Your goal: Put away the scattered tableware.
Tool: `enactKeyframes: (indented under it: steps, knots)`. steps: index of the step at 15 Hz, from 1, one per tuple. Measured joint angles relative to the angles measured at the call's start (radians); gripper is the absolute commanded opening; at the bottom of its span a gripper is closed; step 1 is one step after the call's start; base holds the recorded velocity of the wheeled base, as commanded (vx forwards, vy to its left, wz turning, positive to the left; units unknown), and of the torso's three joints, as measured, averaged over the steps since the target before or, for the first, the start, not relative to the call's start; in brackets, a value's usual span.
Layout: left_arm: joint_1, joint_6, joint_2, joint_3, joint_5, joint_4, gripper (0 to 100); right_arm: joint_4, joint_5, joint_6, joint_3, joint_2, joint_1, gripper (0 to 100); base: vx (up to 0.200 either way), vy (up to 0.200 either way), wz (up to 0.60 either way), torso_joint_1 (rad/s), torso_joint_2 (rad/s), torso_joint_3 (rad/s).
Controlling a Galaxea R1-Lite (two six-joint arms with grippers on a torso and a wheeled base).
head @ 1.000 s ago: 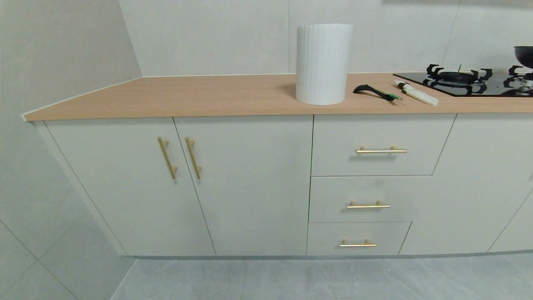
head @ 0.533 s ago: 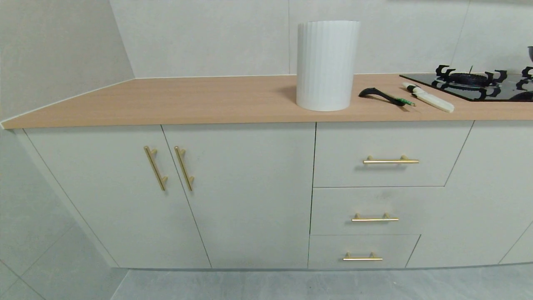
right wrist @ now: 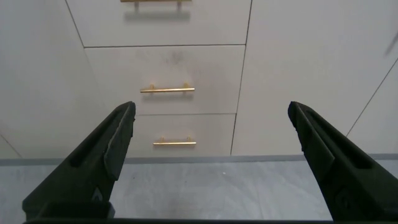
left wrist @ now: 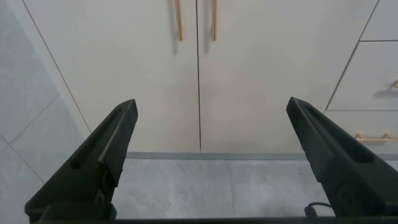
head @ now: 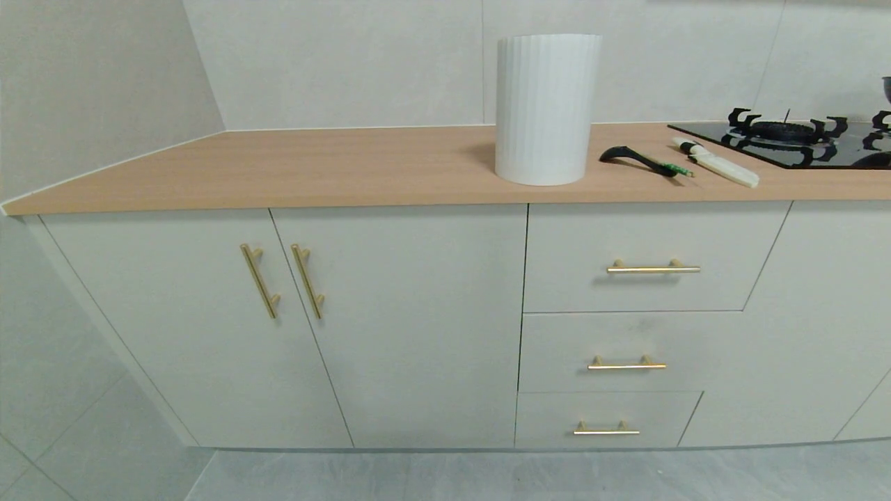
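Note:
A tall white ribbed container (head: 547, 108) stands on the wooden countertop (head: 313, 167). To its right lie a black utensil with a green-tipped handle (head: 644, 161) and a white knife-like utensil (head: 717, 164), both flat on the counter. My left gripper (left wrist: 208, 112) is open, held low in front of the cabinet's double doors (left wrist: 199, 74). My right gripper (right wrist: 211, 115) is open too, low before the drawers (right wrist: 168, 78), with nothing between its fingers.
A black gas hob (head: 793, 139) sits at the counter's right end. Below the counter are two doors with gold handles (head: 282, 280) and three drawers with gold handles (head: 653, 268). Grey tiled floor (head: 487, 476) lies in front; a wall closes the left side.
Between one second and half a second ago the whole head view shifted, so the camera moved nearer the counter. Since then nothing has changed.

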Motion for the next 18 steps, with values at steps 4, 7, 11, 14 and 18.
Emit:
enactKeyframes:
  steps: [4, 7, 11, 14, 18]
  knots:
    - [0.000, 0.000, 0.000, 0.001, 0.000, 0.000, 100, -0.015, 0.093, 0.028, -0.155, 0.094, 0.005, 100, 0.000, 0.000, 0.00, 0.000, 0.00, 0.000]
    - [0.001, 0.000, 0.000, 0.001, 0.000, 0.000, 100, -0.020, 0.159, 0.032, -0.201, 0.270, 0.009, 100, 0.000, 0.000, 0.00, 0.000, 0.00, 0.000]
    - [0.000, 0.000, 0.000, 0.001, -0.001, 0.000, 100, -0.042, 0.186, 0.036, -0.240, 0.559, 0.031, 100, 0.000, 0.000, 0.00, 0.000, 0.00, 0.000]
    - [0.000, 0.000, 0.000, 0.001, 0.000, 0.000, 100, -0.155, 0.187, 0.038, -0.285, 0.853, 0.089, 100, 0.000, 0.000, 0.00, 0.000, 0.00, 0.000]
    - [0.000, 0.000, 0.000, 0.000, 0.000, 0.000, 100, -0.419, 0.133, 0.037, -0.356, 1.262, 0.144, 100, 0.000, 0.000, 0.00, 0.000, 0.00, 0.000]
